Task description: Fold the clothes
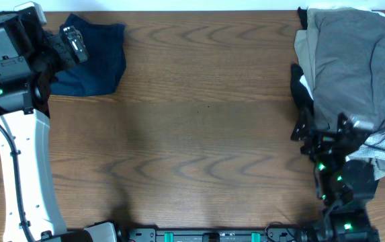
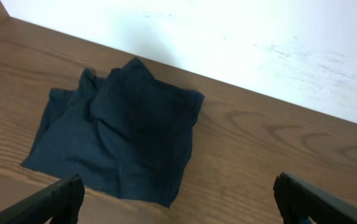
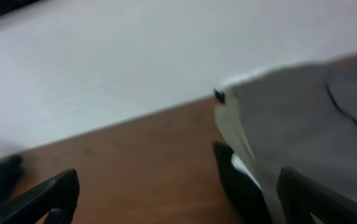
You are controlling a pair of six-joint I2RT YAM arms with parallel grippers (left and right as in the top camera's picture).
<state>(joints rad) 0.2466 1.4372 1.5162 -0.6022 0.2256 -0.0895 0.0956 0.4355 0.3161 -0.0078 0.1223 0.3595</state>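
The dark navy blue shorts (image 1: 95, 60) lie folded in a small bundle at the table's far left corner; they also show in the left wrist view (image 2: 119, 134). My left gripper (image 1: 71, 44) is open and empty, hovering over the bundle's left edge (image 2: 178, 202). A pile of clothes (image 1: 353, 67) sits at the far right: a grey garment on top, with beige, black and white-patterned cloth under it; the grey garment shows in the right wrist view (image 3: 303, 124). My right gripper (image 1: 320, 138) is open and empty at the pile's near left edge (image 3: 178, 199).
The brown wooden table (image 1: 205, 134) spans the view. A white wall (image 2: 259, 37) runs behind its far edge. The arm bases stand along the front edge, with the left arm's white link (image 1: 24, 175) over the left side.
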